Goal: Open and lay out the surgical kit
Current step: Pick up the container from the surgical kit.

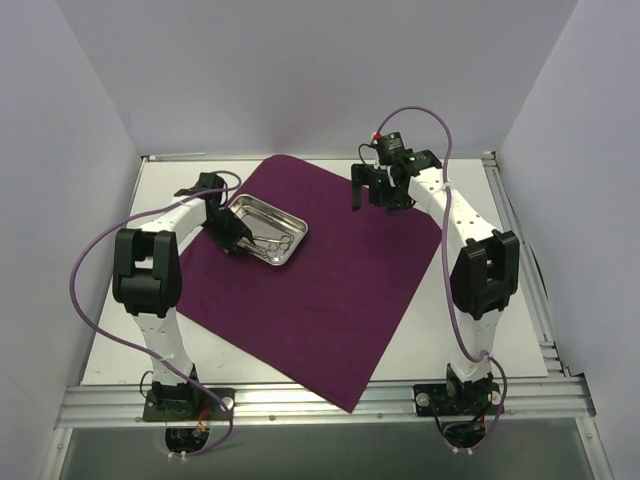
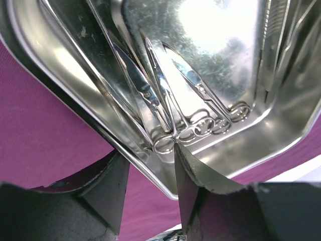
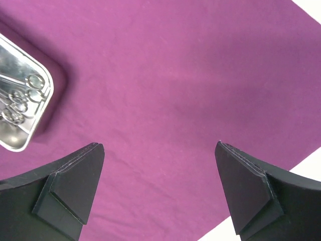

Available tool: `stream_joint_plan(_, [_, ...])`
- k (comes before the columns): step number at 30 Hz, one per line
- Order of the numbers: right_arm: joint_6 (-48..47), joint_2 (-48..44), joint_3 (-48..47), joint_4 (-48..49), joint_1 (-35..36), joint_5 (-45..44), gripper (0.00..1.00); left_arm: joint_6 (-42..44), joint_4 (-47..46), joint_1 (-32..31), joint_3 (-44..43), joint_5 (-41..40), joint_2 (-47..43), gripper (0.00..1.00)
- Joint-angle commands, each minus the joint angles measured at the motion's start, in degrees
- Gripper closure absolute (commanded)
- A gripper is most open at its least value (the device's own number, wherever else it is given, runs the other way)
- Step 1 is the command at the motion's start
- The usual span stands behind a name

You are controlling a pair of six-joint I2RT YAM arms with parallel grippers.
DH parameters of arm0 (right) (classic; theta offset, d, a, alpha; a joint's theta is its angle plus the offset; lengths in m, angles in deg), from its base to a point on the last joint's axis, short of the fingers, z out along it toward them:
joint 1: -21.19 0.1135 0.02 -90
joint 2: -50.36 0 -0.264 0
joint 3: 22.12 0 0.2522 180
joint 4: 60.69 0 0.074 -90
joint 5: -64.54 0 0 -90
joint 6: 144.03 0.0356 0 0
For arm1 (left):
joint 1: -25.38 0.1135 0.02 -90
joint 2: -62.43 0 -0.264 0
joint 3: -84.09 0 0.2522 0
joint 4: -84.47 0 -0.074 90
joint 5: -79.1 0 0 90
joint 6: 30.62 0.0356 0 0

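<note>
Wrap step looks done: cloth (image 1: 300,290) lies flat on the tabletop (image 1: 411,293). The tray (image 2: 65,95) sits on its far-left part, with the instruments (image 2: 170,125) bunched inside, rings toward the near rim. Left claw (image 2: 149,153) is half apart, straddling that rim, nothing visibly clamped. Right claw (image 3: 159,144) is wide apart over bare cloth. Next, I reckon: close on the rim and turn the tray.

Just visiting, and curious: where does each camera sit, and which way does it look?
Top: above and behind the arms, looking down on table, cloth and tray; both arms show.
Left wrist: on the left arm, looking close into the tray at the tools; its fingers show.
Right wrist: on the right arm, looking down on cloth; its spread fingers show.
All three share tray and cloth.
</note>
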Motion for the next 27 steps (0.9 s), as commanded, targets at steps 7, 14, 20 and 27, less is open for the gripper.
stream_joint_plan(7, [-1.38, -3.97, 1.55, -0.60, -1.64, -1.84, 0.00, 0.18, -1.13, -0.07, -2.77, -0.92, 1.46, 0.63])
stream_joint_plan(14, [-1.64, -4.06, 1.64, -0.60, -1.73, -2.11, 0.00, 2.12, 0.01, -0.25, -3.65, -0.83, 1.11, 0.89])
stream_joint_plan(20, [-1.64, -3.36, 0.94, -0.24, -1.82, -2.37, 0.00, 4.05, 0.98, -0.60, -6.28, -0.13, -1.08, 0.98])
stream_joint_plan(27, [-2.78, -2.48, -1.96, -0.42, -1.73, 4.56, 0.00, 13.71, 6.69, -3.41, -14.45, -1.97, -3.63, 0.98])
